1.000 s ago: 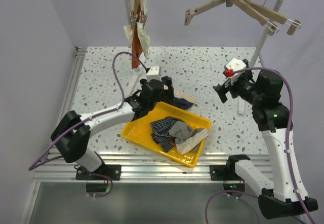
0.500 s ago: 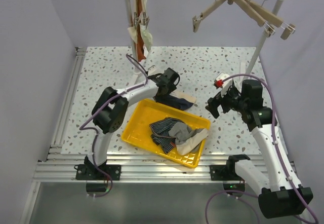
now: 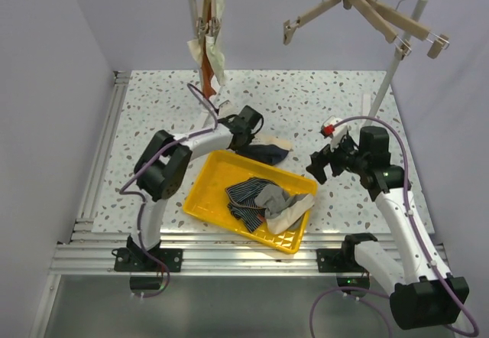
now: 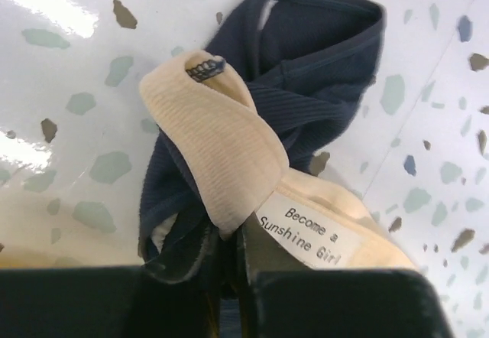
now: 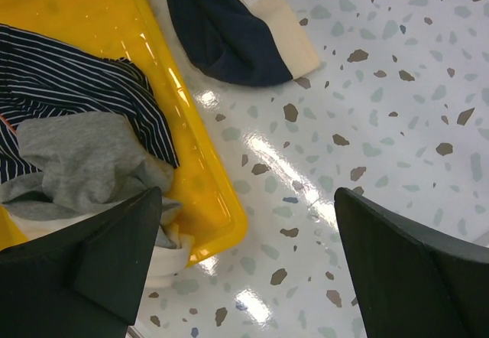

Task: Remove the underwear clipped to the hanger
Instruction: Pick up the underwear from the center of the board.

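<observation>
A navy underwear with a cream waistband lies on the table behind the yellow tray. My left gripper is down on it. In the left wrist view the gripper is shut on a fold of this navy underwear. The tray holds a striped navy underwear and a grey-white one. An orange-red underwear and a pale cream-green one hang clipped to a hanger at the rack's left. My right gripper is open and empty, and in the right wrist view it is above the tray's right corner.
Bare wooden clip hangers hang on the rack's right side. The white rack post stands behind my right arm. The tray's rim and the navy underwear show in the right wrist view. The wall is close on the left.
My left gripper moved from the tray's far edge out to the navy underwear behind it and closed on it. My right gripper came down and left toward the tray. The hangers swung.
</observation>
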`<act>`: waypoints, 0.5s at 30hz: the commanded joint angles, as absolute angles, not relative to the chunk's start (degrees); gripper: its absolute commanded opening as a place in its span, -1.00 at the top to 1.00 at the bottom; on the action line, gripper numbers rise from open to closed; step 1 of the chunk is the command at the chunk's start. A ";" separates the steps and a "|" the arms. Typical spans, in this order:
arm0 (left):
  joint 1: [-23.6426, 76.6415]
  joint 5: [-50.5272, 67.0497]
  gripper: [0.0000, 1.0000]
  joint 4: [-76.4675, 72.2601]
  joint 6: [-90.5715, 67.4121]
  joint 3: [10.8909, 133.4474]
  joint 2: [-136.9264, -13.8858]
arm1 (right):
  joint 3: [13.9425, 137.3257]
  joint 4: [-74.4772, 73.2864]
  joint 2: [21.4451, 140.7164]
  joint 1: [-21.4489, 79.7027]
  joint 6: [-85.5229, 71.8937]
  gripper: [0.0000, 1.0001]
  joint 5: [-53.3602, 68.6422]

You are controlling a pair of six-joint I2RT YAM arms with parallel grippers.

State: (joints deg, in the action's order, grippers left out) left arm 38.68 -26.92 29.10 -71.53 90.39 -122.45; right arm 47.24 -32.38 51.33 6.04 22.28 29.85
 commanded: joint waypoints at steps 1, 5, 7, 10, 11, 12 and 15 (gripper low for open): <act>38.50 -24.97 0.87 8.06 -61.45 76.98 -109.28 | 46.58 -29.09 50.89 6.06 20.66 -0.97 32.43; 38.32 -17.68 1.00 -22.99 -57.40 61.11 -98.19 | 46.23 -28.83 50.80 5.89 20.57 -0.97 32.34; 38.32 -14.86 1.00 -28.54 -57.30 55.58 -94.06 | 45.88 -28.83 50.80 5.89 20.57 -0.97 32.34; 38.32 -11.52 1.00 -38.12 -57.83 49.07 -89.22 | 45.35 -28.48 50.54 5.80 20.04 -0.97 32.52; 38.32 -10.38 1.00 -42.23 -57.83 47.65 -87.99 | 45.26 -28.13 50.62 5.71 19.78 -0.97 32.52; 38.32 -9.76 1.00 -44.02 -57.92 46.24 -85.63 | 45.18 -28.04 50.71 5.80 19.60 -0.97 32.43; 38.32 -6.52 1.00 -50.43 -56.43 40.01 -80.36 | 45.00 -27.77 50.63 5.71 19.34 -0.97 32.34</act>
